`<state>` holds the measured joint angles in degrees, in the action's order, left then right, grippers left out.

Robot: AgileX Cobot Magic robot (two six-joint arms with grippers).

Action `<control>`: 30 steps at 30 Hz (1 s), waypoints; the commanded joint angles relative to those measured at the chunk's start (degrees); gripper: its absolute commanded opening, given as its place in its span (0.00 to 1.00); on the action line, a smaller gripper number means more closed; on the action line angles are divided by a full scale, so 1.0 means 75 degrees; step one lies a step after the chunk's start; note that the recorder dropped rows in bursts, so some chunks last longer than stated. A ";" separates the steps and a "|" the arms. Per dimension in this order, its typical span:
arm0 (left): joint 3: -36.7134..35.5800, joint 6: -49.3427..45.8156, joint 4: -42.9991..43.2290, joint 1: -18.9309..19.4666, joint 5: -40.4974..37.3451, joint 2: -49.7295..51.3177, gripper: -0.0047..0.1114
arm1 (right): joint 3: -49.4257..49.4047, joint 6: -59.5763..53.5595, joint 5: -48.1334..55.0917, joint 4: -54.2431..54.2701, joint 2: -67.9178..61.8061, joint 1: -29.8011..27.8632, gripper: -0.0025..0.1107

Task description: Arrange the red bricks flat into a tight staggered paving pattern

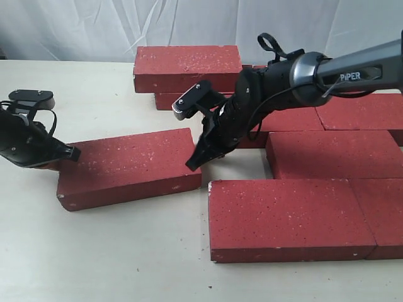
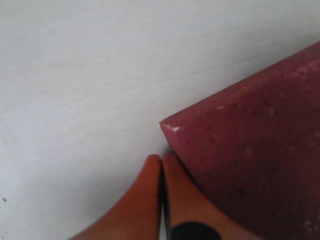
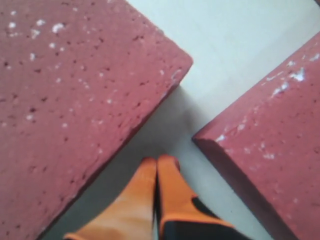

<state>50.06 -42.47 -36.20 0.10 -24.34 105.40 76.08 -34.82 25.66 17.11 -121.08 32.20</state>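
- This looks like a robot test bench in a lab or studio, not a home or a building site.
- A white draped cloth backdrop (image 1: 75,28) closes off the whole rear of the scene.
- A plain off-white tabletop (image 1: 126,264) serves as the work surface.
- A black jointed left robot arm (image 1: 22,141) and a black-and-grey right robot arm (image 1: 340,75) lettered "PiPER" reach over the surface.
- Dark red rectangular paving bricks (image 1: 289,217) lie on the tabletop as test material.

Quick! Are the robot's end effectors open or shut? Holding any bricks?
Left end effector: shut, holding nothing, tips beside a red brick corner.
Right end effector: shut, holding nothing, tips at the gap between two red bricks.
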 commanded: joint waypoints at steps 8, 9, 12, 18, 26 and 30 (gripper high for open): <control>0.0013 -0.1817 -0.1730 0.0041 -0.0289 0.0020 0.04 | 0.0088 0.0005 0.0621 0.0131 0.0219 -0.0014 0.01; 0.0013 -0.1955 -0.1824 0.0041 -0.0346 0.0020 0.04 | 0.0088 0.0005 0.0677 0.0131 0.0255 -0.0014 0.01; 0.0013 -0.2046 -0.1854 0.0041 -0.0407 0.0020 0.04 | 0.0088 0.0005 0.0970 0.0131 0.0356 -0.0014 0.01; 0.0013 -0.2046 -0.1892 0.0041 -0.0383 0.0020 0.04 | 0.0088 0.0005 0.1259 0.0131 0.0513 -0.0014 0.01; 0.0013 -0.2393 -0.2115 0.0025 -0.0560 0.0253 0.04 | 0.0088 0.0005 0.1459 -0.0339 0.0471 -0.0027 0.01; 0.0013 -0.2393 -0.2146 0.0025 -0.0542 0.0307 0.04 | 0.0088 0.0021 0.1512 -0.0390 0.0471 -0.0027 0.01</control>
<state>50.06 -60.00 -51.59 0.42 -27.72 107.35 76.43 -34.82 36.51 14.75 -117.87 32.20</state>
